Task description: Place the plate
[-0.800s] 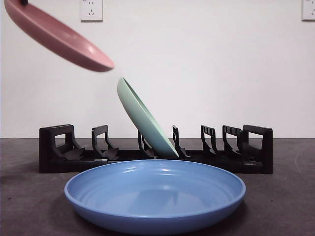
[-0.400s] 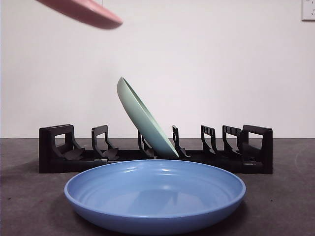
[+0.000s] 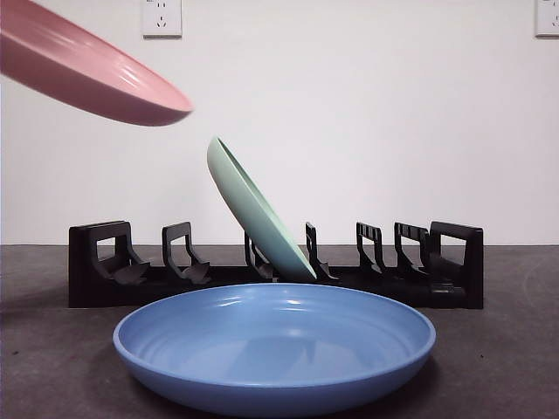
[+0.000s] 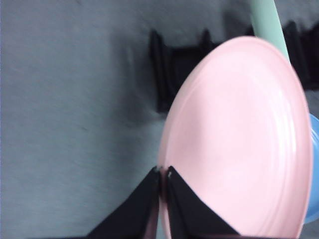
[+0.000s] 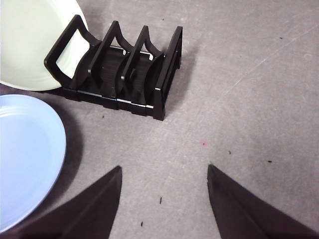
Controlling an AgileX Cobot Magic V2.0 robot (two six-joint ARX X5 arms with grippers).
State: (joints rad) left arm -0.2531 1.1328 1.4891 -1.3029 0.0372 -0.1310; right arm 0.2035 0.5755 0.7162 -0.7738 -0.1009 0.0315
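My left gripper [image 4: 163,172] is shut on the rim of a pink plate [image 4: 239,144]. It holds the plate tilted in the air, high at the left of the front view [image 3: 87,70], above the left end of the black dish rack [image 3: 105,262]. A green plate [image 3: 253,214] stands leaning in a middle slot of the rack. A blue plate [image 3: 275,349] lies flat on the table in front of the rack. My right gripper [image 5: 164,172] is open and empty above the table, near the rack's right end [image 5: 124,74].
The rack has free slots to the left and to the right of the green plate. The dark grey table [image 5: 249,89] runs to a white wall with a socket [image 3: 162,17].
The pink plate rose almost out of the front view half a second ago. It has come back down to about the height it had one second ago. Nothing else moved.
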